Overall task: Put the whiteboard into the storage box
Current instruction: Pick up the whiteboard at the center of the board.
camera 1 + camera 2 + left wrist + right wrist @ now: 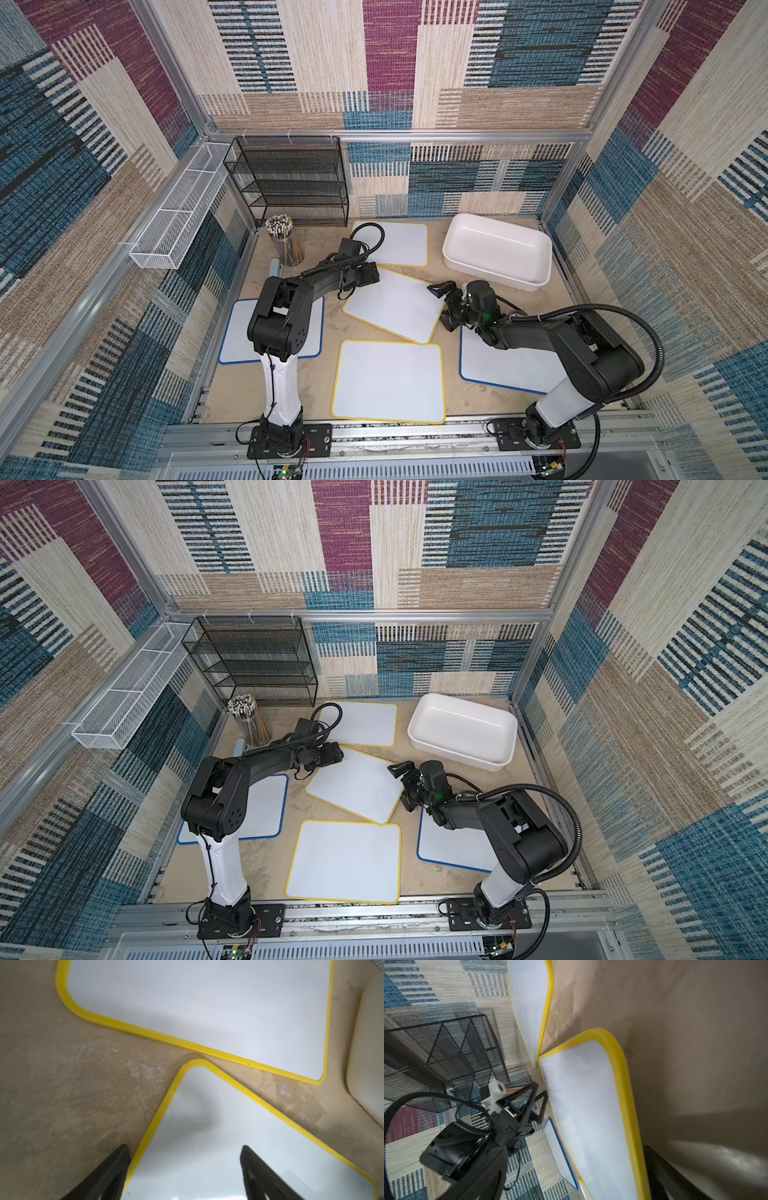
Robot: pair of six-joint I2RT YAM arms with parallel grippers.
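In wrist view, left pincer point(184, 1147) straddles whiteboard point(218, 1109) edge

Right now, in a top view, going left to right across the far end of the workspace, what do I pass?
First the white wire-mesh tray → pencil cup → yellow-edged whiteboard → storage box.

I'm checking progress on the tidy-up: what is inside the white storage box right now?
Nothing visible: the storage box shows only its bare white floor and walls in both top views. The strip just inside its near wall is hidden behind the rim.
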